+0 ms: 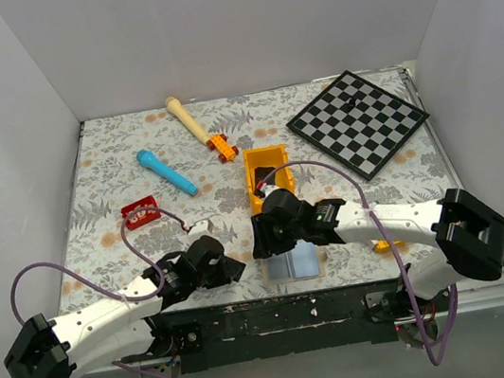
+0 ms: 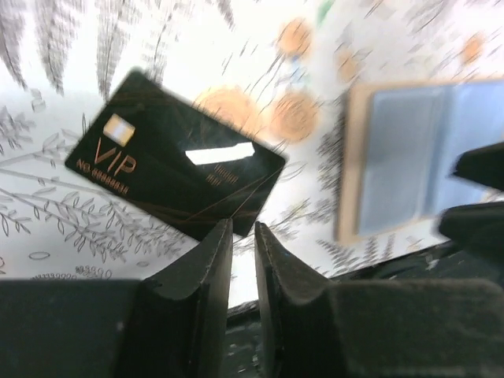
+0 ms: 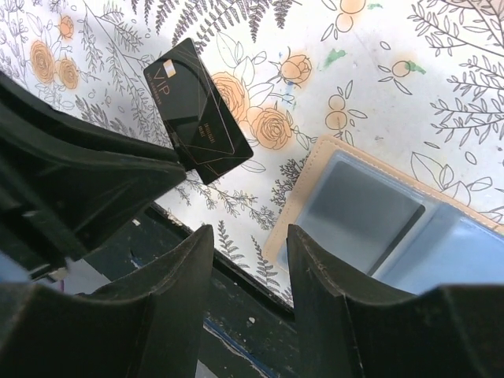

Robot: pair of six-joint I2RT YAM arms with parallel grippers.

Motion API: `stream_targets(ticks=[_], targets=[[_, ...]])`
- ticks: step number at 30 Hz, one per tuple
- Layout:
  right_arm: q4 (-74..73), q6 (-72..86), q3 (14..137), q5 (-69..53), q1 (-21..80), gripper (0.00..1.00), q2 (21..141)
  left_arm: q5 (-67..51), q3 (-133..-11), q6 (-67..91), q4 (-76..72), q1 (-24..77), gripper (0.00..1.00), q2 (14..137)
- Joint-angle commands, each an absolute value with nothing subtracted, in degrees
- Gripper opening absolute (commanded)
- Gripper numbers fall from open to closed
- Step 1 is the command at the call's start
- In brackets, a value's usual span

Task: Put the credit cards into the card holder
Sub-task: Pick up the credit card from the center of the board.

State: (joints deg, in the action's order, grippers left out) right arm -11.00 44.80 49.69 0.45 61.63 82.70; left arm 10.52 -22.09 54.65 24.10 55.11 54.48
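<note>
A black credit card point(image 2: 173, 177) marked VIP lies flat on the floral tablecloth, also in the right wrist view as the black card point(image 3: 197, 118). My left gripper point(image 2: 242, 228) has its tips at the card's near edge. Its jaws stand a thin slit apart with nothing in them. The top view partly hides this card under the left gripper point(image 1: 236, 268). The tan card holder point(image 1: 299, 263) lies open near the front edge, its blue-grey pockets point(image 3: 378, 213) facing up. Just left of the holder, my right gripper point(image 3: 250, 232) is open and empty. A red credit card point(image 1: 139, 212) lies further left.
A yellow-orange bin point(image 1: 267, 172) stands just behind the right gripper point(image 1: 263, 243). A chessboard point(image 1: 357, 122) lies at the back right. A blue marker point(image 1: 165, 172), a wooden stick point(image 1: 186, 118) and a small orange toy point(image 1: 220, 146) are at the back. The black front rail point(image 3: 260, 315) is directly below both grippers.
</note>
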Motion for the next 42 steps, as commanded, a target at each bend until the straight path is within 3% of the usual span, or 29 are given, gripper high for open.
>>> stream_targets(ticks=[1,7,16,26,42], targets=[[-12.5,44.5,48.3,2.5,61.9,0.51,79.4,19.2,-30.5,50.5,27.4,54.1,0.21,53.6],[-13.5,44.8,46.1,4.2,62.0,0.51,76.6,16.5,-32.6,45.1,20.1,50.1,0.24,62.9],[-14.3,45.8,42.3,6.3,62.0,0.51,72.2,14.1,-31.6,42.1,13.4,45.0,0.0,68.8],[-14.9,46.2,40.6,7.1,61.9,0.5,70.8,11.4,-31.6,41.7,11.0,44.5,0.0,75.0],[-15.0,46.0,41.7,7.2,61.9,0.5,72.2,9.1,-25.0,46.9,16.5,44.7,0.0,68.1]])
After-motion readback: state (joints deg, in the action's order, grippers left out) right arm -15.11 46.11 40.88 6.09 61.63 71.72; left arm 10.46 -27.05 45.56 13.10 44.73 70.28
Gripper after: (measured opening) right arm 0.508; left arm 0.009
